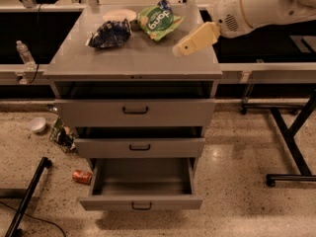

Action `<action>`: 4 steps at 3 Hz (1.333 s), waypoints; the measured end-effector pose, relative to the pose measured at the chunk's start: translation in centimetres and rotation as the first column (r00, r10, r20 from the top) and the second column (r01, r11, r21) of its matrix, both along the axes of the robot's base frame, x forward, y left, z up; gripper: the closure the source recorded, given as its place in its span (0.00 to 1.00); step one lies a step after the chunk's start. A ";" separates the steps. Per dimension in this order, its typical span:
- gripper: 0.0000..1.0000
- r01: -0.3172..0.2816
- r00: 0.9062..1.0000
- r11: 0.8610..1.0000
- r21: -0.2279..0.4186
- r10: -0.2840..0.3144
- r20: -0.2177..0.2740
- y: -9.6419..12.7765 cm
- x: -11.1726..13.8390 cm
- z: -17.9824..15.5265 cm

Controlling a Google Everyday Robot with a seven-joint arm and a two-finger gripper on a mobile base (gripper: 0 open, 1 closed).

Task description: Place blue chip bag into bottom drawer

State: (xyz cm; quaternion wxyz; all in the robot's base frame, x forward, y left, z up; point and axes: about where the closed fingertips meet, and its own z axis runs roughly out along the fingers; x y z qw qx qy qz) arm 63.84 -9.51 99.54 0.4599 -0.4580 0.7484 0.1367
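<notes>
The blue chip bag [109,34] lies crumpled on the grey cabinet top [133,58], at its back left. The bottom drawer [141,189] is pulled out, its deep grey tray showing nothing inside. My gripper [179,49] reaches in from the upper right and hovers over the right part of the cabinet top, well to the right of the blue bag and apart from it. It holds nothing that I can see.
A bright green snack bag [157,20] and a pale round dish [119,15] lie at the back of the top. The top drawer [135,111] and middle drawer [139,146] stand slightly out. A red can [82,176], a white bowl [37,125] and a bottle [24,55] are at the left; black stands flank the cabinet.
</notes>
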 end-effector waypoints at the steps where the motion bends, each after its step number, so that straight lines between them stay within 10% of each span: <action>1: 0.00 0.021 0.999 1.000 0.020 -0.020 -0.042 1.3 0.8 -4.0; 4: 0.00 -0.022 0.999 0.984 0.179 0.015 0.041 8.3 12.4 -8.7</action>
